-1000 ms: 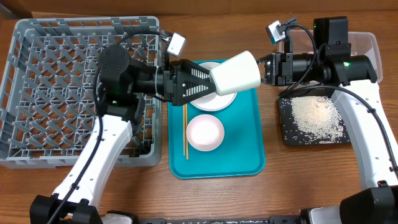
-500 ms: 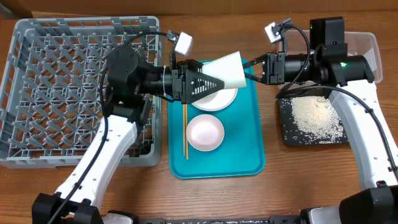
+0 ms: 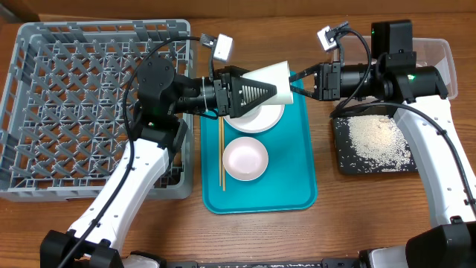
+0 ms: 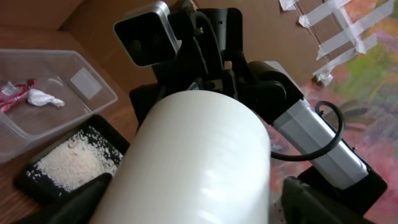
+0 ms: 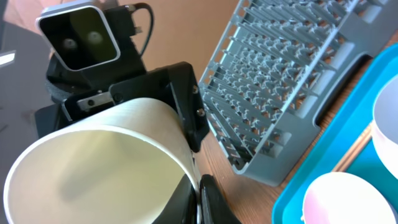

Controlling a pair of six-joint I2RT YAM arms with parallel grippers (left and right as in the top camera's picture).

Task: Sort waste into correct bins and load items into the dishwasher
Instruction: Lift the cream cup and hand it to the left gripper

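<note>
The white cup [image 3: 271, 78] hangs on its side above the teal tray. My right gripper [image 3: 297, 80] is shut on its rim, as the right wrist view [image 5: 198, 193] shows. My left gripper [image 3: 279, 93] is open and straddles the cup body [image 4: 199, 162], with a small gap at one finger. The white plate [image 3: 264, 119], pinkish bowl [image 3: 245, 158] and chopsticks [image 3: 221, 156] lie on the teal tray. The grey rack [image 3: 44, 112] stands at the left. Rice [image 3: 379, 141] lies in the black tray [image 3: 342, 149]. The red wrapper [image 4: 12, 96] and white scrap [image 4: 45, 96] lie in the clear tub [image 4: 93, 87]. The grey bowl is out of view.
The teal serving tray [image 3: 297, 179] sits in the middle between the rack and the black tray. The clear tub [image 3: 439, 56] stands at the far right behind my right arm. Bare wood runs along the table's front edge.
My left gripper has moved right and come around the cup body. My right gripper has tilted the cup a little.
</note>
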